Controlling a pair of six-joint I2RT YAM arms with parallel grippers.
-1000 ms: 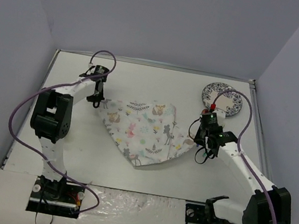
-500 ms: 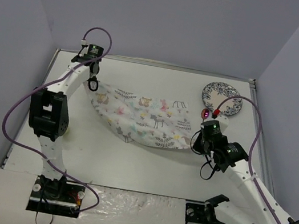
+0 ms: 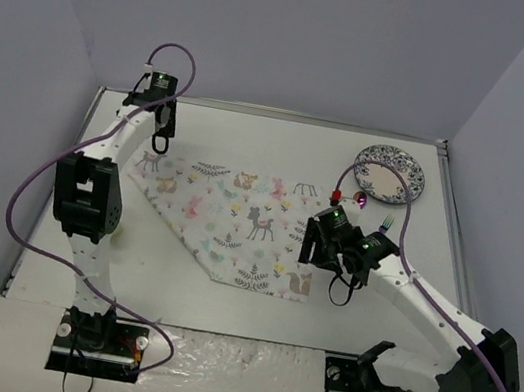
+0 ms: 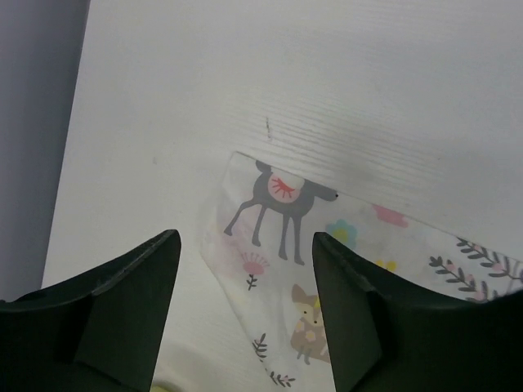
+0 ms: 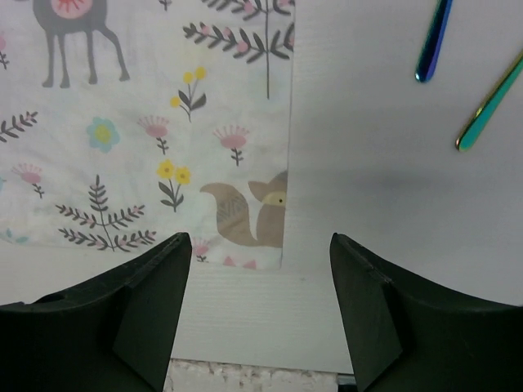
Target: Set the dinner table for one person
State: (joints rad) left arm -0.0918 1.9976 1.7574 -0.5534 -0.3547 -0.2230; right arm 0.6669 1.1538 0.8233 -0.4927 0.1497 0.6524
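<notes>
Now | cloth (image 3: 243,218) on dinner table (image 3: 280,149) | left claw (image 4: 245,238), right claw (image 5: 261,245) spread

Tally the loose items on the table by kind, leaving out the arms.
On the dinner table:
Printed cloth: 1
Plate: 1
Cutlery pieces: 2 showing, in the right wrist view
Yellow-green item by the left arm: 1
Total: 5

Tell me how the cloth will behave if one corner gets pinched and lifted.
Probably floppy: the cloth lies thin and flat on the table, so a lifted corner would likely drape. It looks light; a push would probably bunch it rather than slide it whole.
</notes>
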